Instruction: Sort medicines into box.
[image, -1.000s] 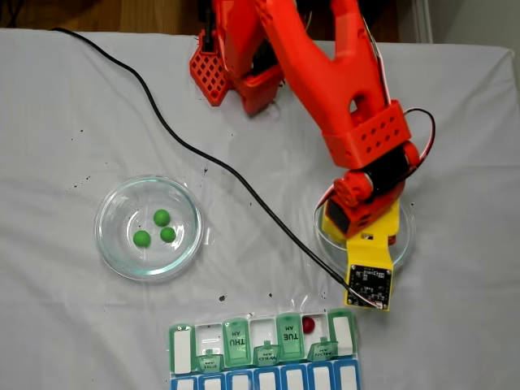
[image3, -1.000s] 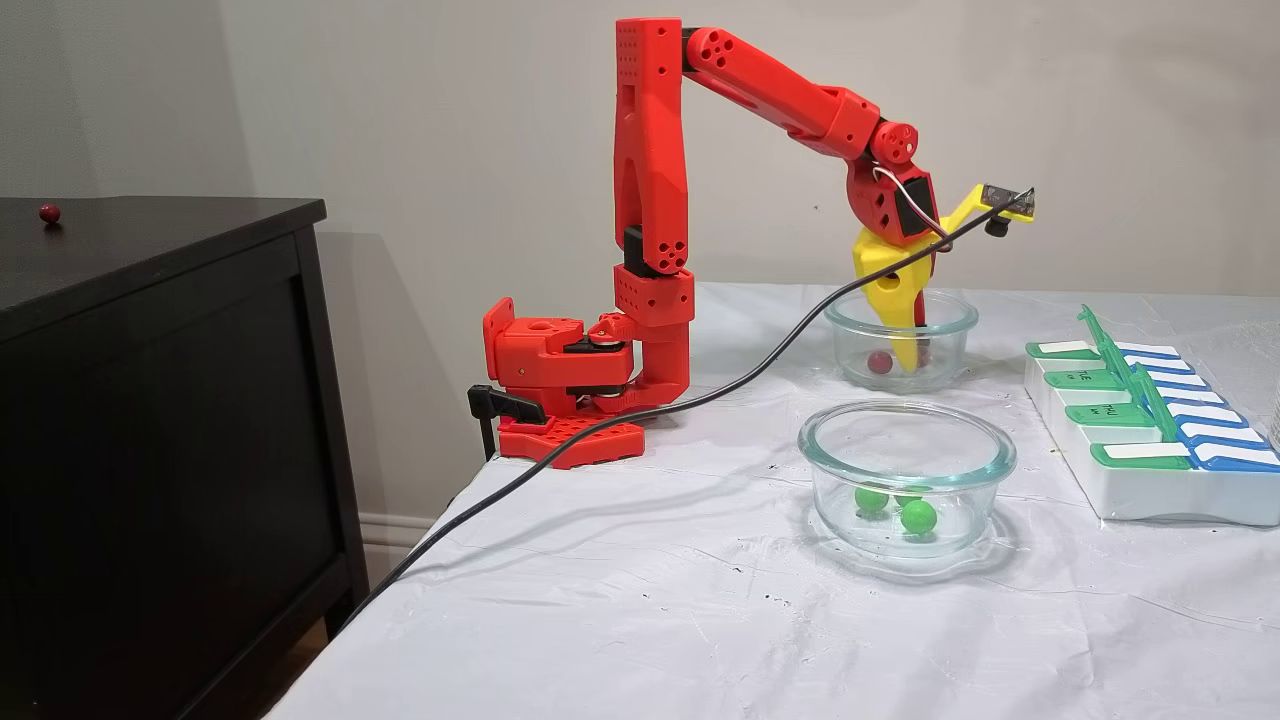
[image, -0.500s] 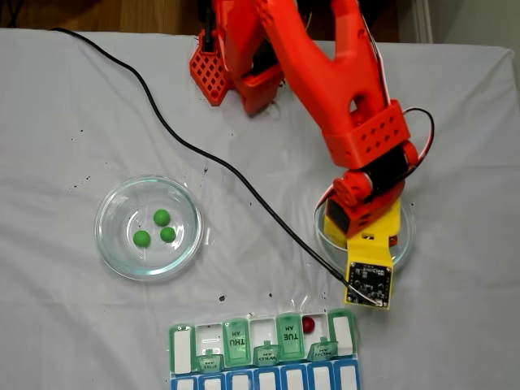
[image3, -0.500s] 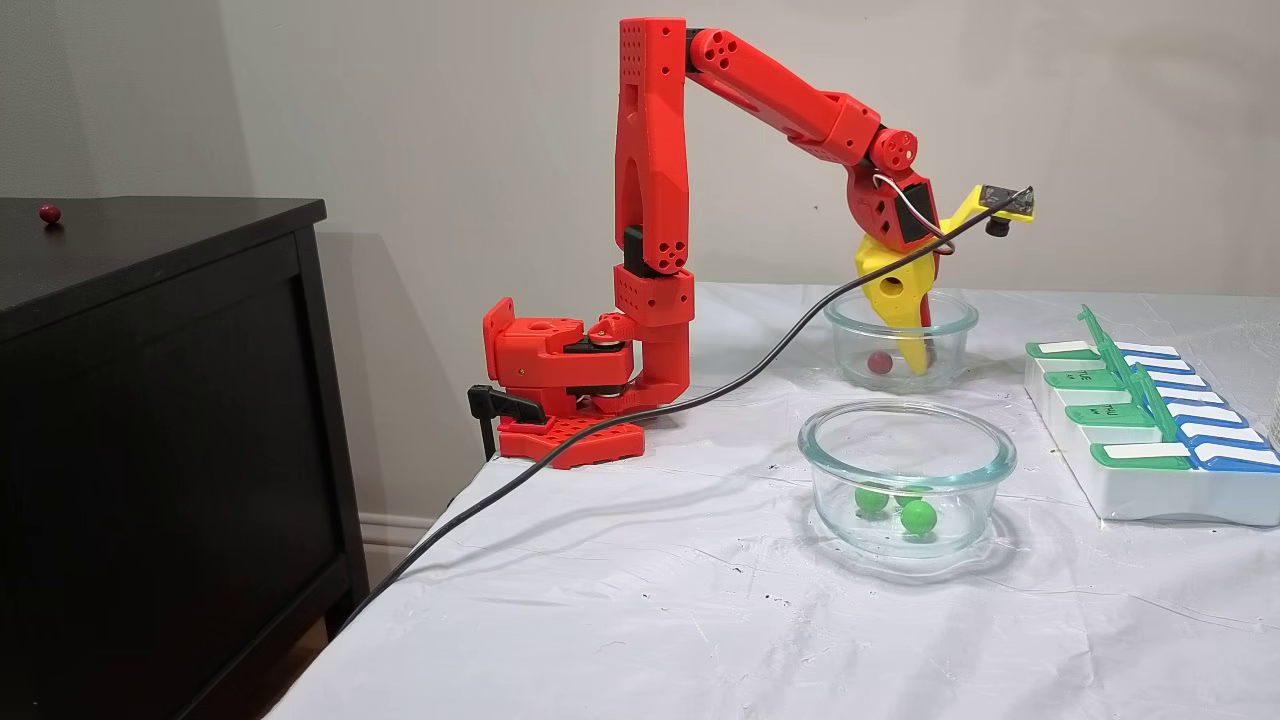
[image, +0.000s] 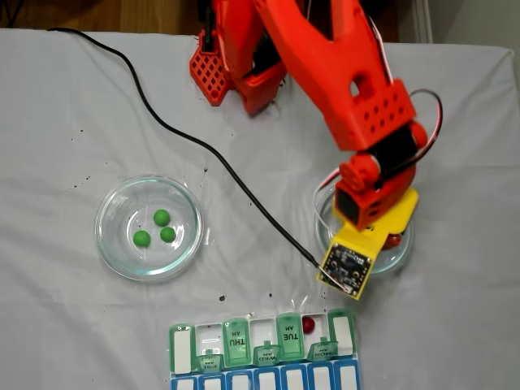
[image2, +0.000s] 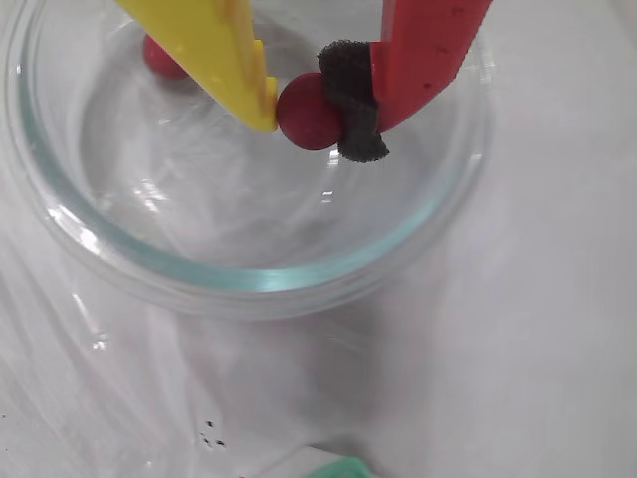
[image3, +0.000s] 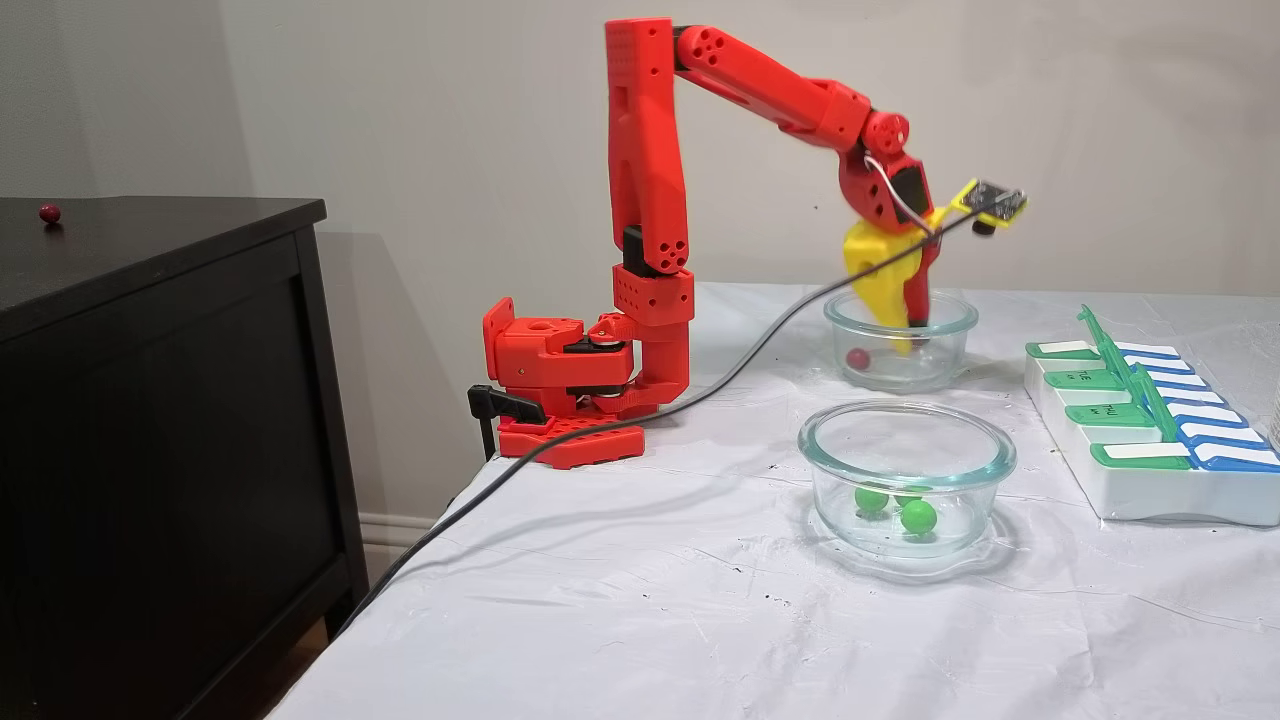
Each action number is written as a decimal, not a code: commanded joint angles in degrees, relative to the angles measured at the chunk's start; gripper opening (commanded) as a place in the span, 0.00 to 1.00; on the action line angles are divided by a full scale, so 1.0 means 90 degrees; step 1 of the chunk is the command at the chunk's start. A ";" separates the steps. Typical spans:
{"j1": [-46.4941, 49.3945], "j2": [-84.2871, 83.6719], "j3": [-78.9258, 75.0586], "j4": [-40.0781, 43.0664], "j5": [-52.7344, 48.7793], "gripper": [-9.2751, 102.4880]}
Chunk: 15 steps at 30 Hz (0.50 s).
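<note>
Tool [image2: 311, 112] pinches a red ball [image2: 309, 112] across its middle inside the glass dish [image2: 249, 269]: light, hard, slippery, likely to squirt out.

- Green balls [image: 157, 228]: three, together in the left glass dish in a fixed view.
- Red balls: four — one [image2: 310, 111] pinched between the fingers, one [image2: 162, 58] loose in that dish, one [image: 309, 325] in an open pill organizer compartment, one [image3: 49, 212] on the dark cabinet.
- Glass dishes [image3: 906, 440]: two.
- Pill organizer [image: 264, 353]: one.
</note>
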 commanded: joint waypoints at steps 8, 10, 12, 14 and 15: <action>0.0850 0.1816 -0.1055 0.0664 0.0840 0.08; 0.1162 0.1738 -0.1406 0.1025 0.0811 0.08; 0.1514 0.1357 -0.1797 0.1201 0.0869 0.08; 0.1826 0.0811 -0.2187 0.1240 0.1045 0.08; 0.1934 0.0537 -0.2324 0.1230 0.1143 0.08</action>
